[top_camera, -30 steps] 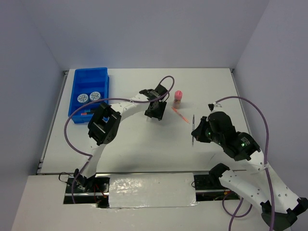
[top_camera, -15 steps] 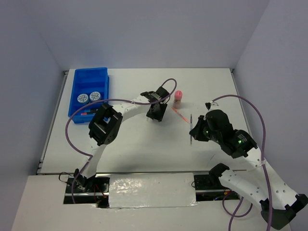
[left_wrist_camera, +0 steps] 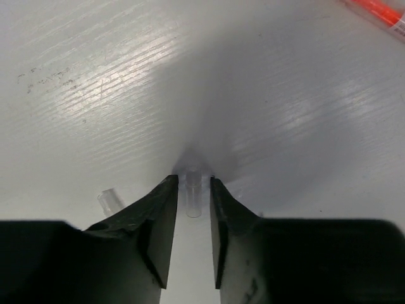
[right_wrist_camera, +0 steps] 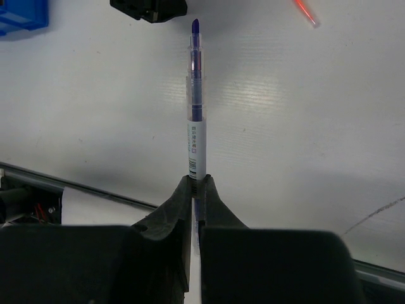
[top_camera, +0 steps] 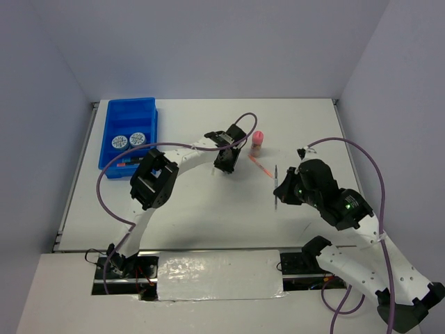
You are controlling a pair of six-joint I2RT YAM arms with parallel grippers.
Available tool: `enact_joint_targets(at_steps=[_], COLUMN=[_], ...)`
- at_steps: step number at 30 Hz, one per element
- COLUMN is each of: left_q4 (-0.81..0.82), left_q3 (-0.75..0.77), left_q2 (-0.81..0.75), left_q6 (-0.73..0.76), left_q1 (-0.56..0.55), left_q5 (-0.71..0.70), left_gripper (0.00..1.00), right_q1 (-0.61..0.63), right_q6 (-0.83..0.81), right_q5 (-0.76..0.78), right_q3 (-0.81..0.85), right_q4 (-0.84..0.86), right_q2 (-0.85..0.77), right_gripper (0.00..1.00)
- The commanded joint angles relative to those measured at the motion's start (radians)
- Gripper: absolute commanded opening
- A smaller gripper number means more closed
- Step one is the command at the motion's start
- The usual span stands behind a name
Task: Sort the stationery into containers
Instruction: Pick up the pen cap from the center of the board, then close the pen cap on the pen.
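Observation:
My left gripper (top_camera: 222,167) is down on the table at mid-back. In the left wrist view its jaws (left_wrist_camera: 192,182) stand narrowly apart either side of a small clear cap (left_wrist_camera: 193,197), with a thin gap on each side. A second clear cap (left_wrist_camera: 111,201) lies just left of the left finger. My right gripper (top_camera: 281,193) is shut on a thin grey pen (right_wrist_camera: 197,114) with a blue tip, held above the table. An orange stick (top_camera: 261,165) and a pink-capped tube (top_camera: 258,139) lie between the arms. The blue tray (top_camera: 146,111) holds two round discs (top_camera: 119,142).
The tray sits at the back left corner beside the left wall. Purple cables loop over both arms. The left arm's elbow (top_camera: 153,182) hangs just in front of the tray. A metal rail runs along the near table edge (right_wrist_camera: 76,183).
The left jaws have narrowed round the clear cap. The right arm has shifted slightly left with the pen in its grip.

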Motion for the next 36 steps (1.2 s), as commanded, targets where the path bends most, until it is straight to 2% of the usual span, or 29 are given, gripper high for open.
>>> enact_joint_targets(at_steps=[1, 3, 4, 5, 9, 12, 13, 17, 20, 23, 24, 26, 27, 28, 31, 36], left_q4=[0.001, -0.005, -0.010, -0.014, -0.023, -0.011, 0.000, 0.104, 0.249, 0.358, 0.469, 0.611, 0.698, 0.842, 1.013, 1.081], left_q3=[-0.022, -0.023, -0.026, -0.026, -0.028, -0.006, 0.009, 0.024, -0.011, -0.068, -0.138, -0.224, -0.314, -0.356, -0.463, -0.539], left_q2=[0.016, 0.017, 0.020, 0.021, -0.030, -0.097, -0.155, -0.309, -0.444, -0.473, -0.595, -0.663, -0.727, -0.755, -0.840, -0.914], left_q6=[0.011, 0.008, 0.003, -0.003, -0.041, -0.070, -0.099, -0.196, -0.308, -0.308, -0.443, -0.512, -0.584, -0.616, -0.715, -0.756], left_q1=[-0.005, -0.005, -0.005, -0.005, 0.003, 0.020, 0.036, 0.095, 0.150, 0.195, 0.204, 0.225, 0.233, 0.244, 0.262, 0.270], left_q5=[0.005, 0.009, 0.011, 0.009, 0.051, 0.141, 0.211, 0.365, 0.462, 0.531, 0.549, 0.606, 0.626, 0.638, 0.666, 0.683], left_gripper=[0.37, 0.25, 0.10, 0.01, 0.00, 0.00, 0.00, 0.00, 0.00, 0.00, 0.00, 0.00, 0.00, 0.00, 0.00, 0.00], right_q1=[-0.002, -0.002, -0.002, -0.003, -0.003, -0.005, -0.003, -0.003, -0.002, -0.003, -0.002, 0.003, 0.010, 0.045, 0.131, 0.173], right_q6=[0.003, 0.003, 0.006, 0.006, 0.012, 0.001, -0.007, -0.005, 0.001, 0.013, 0.035, 0.076, 0.126, 0.139, 0.124, 0.133], right_q5=[0.004, 0.004, 0.002, -0.001, -0.016, -0.067, -0.081, -0.183, -0.246, -0.315, -0.385, -0.465, -0.501, -0.516, -0.477, -0.458], right_q3=[0.006, 0.011, 0.012, 0.014, 0.015, 0.011, 0.008, 0.008, 0.018, -0.001, -0.012, -0.053, -0.063, -0.064, -0.028, -0.012], right_q4=[0.053, 0.054, 0.056, 0.061, 0.090, 0.137, 0.153, 0.249, 0.297, 0.387, 0.422, 0.559, 0.615, 0.675, 0.735, 0.843], right_q2=[-0.015, -0.011, -0.009, -0.009, -0.021, -0.027, -0.027, -0.018, -0.008, 0.011, 0.017, 0.040, 0.052, 0.078, 0.136, 0.184], right_gripper=[0.00, 0.00, 0.00, 0.00, 0.00, 0.00, 0.00, 0.00, 0.00, 0.00, 0.00, 0.00, 0.00, 0.00, 0.00, 0.00])
